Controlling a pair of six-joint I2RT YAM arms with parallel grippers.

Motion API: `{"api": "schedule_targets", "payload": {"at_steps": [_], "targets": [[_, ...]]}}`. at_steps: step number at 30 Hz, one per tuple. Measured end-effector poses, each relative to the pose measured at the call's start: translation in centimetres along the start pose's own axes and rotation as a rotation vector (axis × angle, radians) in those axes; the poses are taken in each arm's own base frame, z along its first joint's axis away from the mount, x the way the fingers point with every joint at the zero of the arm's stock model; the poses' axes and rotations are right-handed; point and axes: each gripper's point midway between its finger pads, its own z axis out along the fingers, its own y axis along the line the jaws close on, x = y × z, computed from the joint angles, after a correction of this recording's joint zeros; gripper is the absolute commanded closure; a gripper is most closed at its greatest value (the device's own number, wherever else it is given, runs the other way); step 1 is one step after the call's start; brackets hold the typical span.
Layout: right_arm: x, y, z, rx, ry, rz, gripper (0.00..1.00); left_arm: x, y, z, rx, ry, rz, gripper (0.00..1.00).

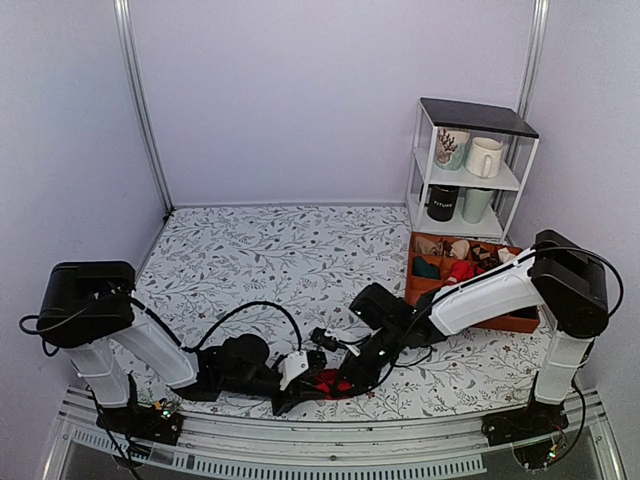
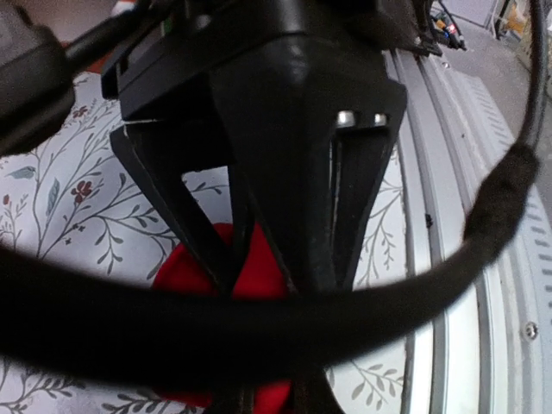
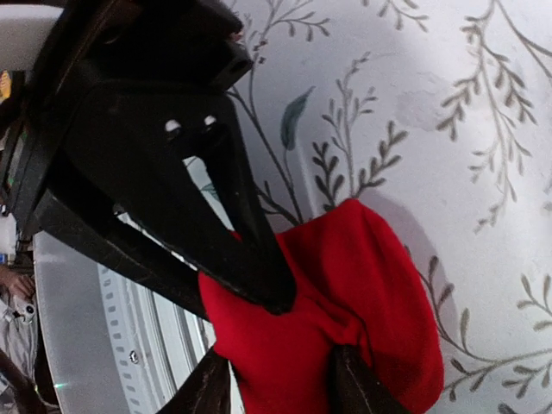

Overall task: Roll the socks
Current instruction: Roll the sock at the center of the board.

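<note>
From above, both arms reach in low toward the near edge of the table [image 1: 260,250], and the socks [image 1: 325,383] lie there as a small bright red bundle, caught between the left hand [image 1: 303,392] and the right hand [image 1: 347,384]. An orange bin [image 1: 413,272] of other sock bundles and a white shelf [image 1: 470,116] of mugs stand well apart at the far right. The left wrist view is crowded. A thick black cable [image 2: 259,332] sweeps across it, hiding most of that hand's own tips, which seem drawn close together with red cloth between them. The other hand's angular black fingers come down onto the same soft mound, over the leaf-printed cloth and beside a ribbed metal rail [image 2: 448,216]. In the right wrist view, that hand's dark fingertips [image 3: 354,388] are opening around a bunched fold of the socks. The fabric is matte and fleecy, creased there and rounded like a cap at its free end, and a glossy hard finger [image 3: 250,250] of the left hand presses on its edge. To roll well, I judge one hand should anchor the fold while the other turns the cloth snugly over itself. Both should stay low and keep their tips from clashing, since soft knit springs open once tension drops.
</note>
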Motion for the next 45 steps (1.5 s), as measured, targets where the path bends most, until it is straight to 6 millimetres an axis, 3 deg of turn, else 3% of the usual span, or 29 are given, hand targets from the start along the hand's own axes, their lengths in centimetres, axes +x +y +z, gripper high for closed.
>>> {"api": "schedule_targets", "payload": {"at_steps": [6,10,13,23,29,41,45], "targets": [[0.6,-1.1,-2.7,0.183,-0.108,-0.084,0.44,-0.4,0.4,0.8,0.013,0.009,-0.128,1.00],[0.5,-0.5,-5.5,0.255,-0.235,-0.228,0.36,0.0,0.7,1.0,0.031,0.024,-0.199,1.00],[-0.1,-0.1,-6.1,0.267,-0.281,-0.306,0.29,-0.2,0.7,1.4,0.056,0.027,-0.237,1.00],[-1.8,1.2,-4.8,0.172,-0.277,-0.333,0.19,-0.3,0.6,2.0,0.115,0.028,-0.299,1.00],[-0.1,0.2,-3.0,0.133,-0.197,-0.254,0.16,-0.3,0.5,2.0,0.123,0.027,-0.302,1.00],[-0.4,-0.9,-2.6,0.141,-0.194,-0.202,0.16,-0.2,0.6,2.0,0.138,0.025,-0.358,1.00],[-0.8,-1.6,-2.8,0.186,-0.208,-0.198,0.11,-0.2,0.6,2.0,0.139,0.026,-0.372,1.00]]}}
